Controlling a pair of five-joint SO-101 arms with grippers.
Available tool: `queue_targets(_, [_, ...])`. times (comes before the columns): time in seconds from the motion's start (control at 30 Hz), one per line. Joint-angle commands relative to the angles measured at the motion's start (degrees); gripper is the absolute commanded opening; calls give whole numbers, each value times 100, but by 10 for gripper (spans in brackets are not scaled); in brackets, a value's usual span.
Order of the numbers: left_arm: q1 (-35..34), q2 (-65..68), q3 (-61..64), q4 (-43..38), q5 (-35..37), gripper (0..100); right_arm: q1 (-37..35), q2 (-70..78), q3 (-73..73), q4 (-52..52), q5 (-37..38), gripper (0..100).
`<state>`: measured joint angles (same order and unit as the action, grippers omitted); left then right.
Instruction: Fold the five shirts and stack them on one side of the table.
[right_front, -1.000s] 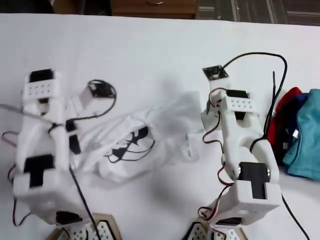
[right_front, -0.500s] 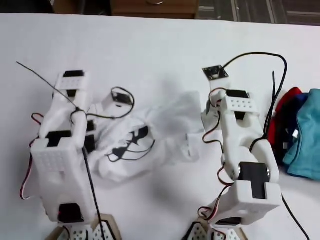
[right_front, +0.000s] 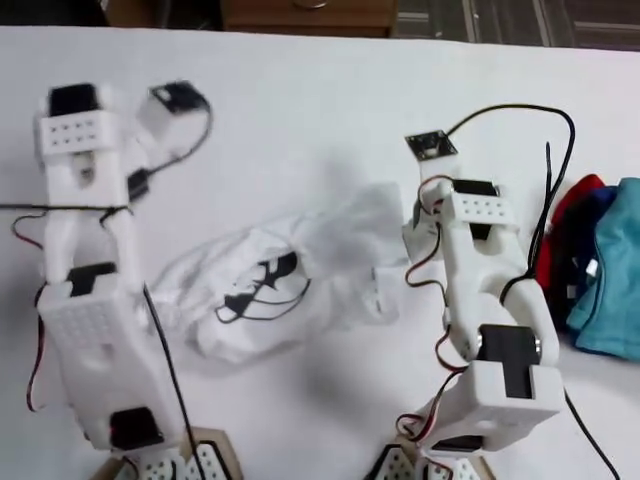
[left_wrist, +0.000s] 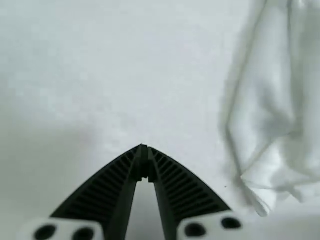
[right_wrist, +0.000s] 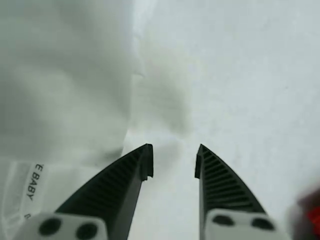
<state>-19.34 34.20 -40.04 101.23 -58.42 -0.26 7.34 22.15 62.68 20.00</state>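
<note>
A crumpled white shirt (right_front: 270, 285) with a black print lies in the middle of the table between the two arms. My left arm (right_front: 85, 300) stretches up the table's left side, away from the shirt. In the left wrist view my left gripper (left_wrist: 143, 151) is shut on nothing over bare table, with the white shirt (left_wrist: 280, 100) off to one side. My right gripper (right_wrist: 172, 161) is open and empty above the table, just beside the edge of the white shirt (right_wrist: 65, 75). My right arm (right_front: 480, 290) stands at the shirt's right edge.
A pile of shirts sits at the table's right edge: red (right_front: 575, 215), blue (right_front: 590, 235) and teal (right_front: 615, 270). A sliver of red (right_wrist: 312, 217) shows in the right wrist view. Black cables loop over the right arm. The table's far side is bare white surface.
My left arm has swung from beside the shirt's left end to the table's far left. The shirt's left end now lies uncovered. The right arm has kept still.
</note>
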Motion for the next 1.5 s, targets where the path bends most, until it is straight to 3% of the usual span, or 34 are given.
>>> queue_targets(0.0, [-53, -290, 470, 141, 53, 24, -4, -22, -202, -57, -44, 152])
queue_targets(0.23, [325, -2233, 3969, 114, -1029, 128, 4, -22, -202, -57, -18, 152])
queue_targets(0.4, [352, -3305, 5235, 105, -1565, 142, 4, -22, -202, -57, -18, 152])
queue_targets(0.6, [308, -3288, 6132, -554, -1407, 142, 4, -22, -202, -57, -18, 152])
queue_targets(0.77, [360, -3262, 6264, -1081, -1275, 153, 4, -22, -202, -48, -18, 152])
queue_targets(0.93, [563, -3262, 6220, -1284, -1767, 294, 4, -22, -202, -48, -18, 152])
queue_targets(1.23, [730, -3174, 4840, -545, -2075, 290, -4, -22, -202, -48, -18, 152])
queue_targets(1.47, [800, -1846, 4822, -536, -2110, 290, -4, -13, -202, -48, -18, 152])
